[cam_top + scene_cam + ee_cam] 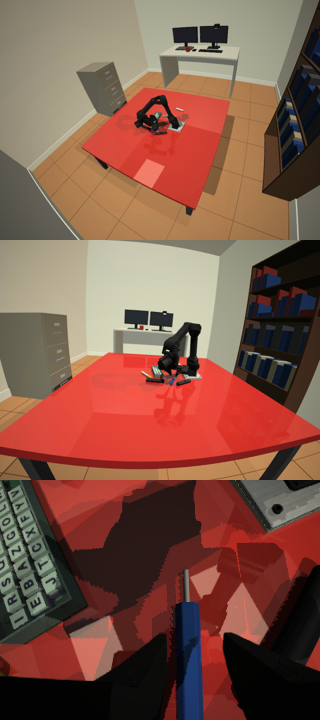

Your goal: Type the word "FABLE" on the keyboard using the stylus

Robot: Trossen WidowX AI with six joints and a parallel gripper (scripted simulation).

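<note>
The blue stylus [188, 665] [172, 381] lies on the red table, its thin grey tip pointing up the wrist view. My gripper [194, 641] is partly open, with the stylus between its fingers in that view. A gap shows on each side of the stylus, the right one wider, and neither finger touches it. The gripper is low over the table. The keyboard [35, 570] [156, 371] [156, 116] is dark green with pale letter keys, left of the stylus in the wrist view; E, B, A and L show, and part of it is out of frame.
A black cylinder [297, 620] [183, 382] [161, 133] lies right of the stylus. Another black cylinder [154, 380] and a white-and-yellow marker [146, 374] lie left of it in the exterior view. A white stick [179, 109] lies farther back. The arm's base plate [260, 502] is near.
</note>
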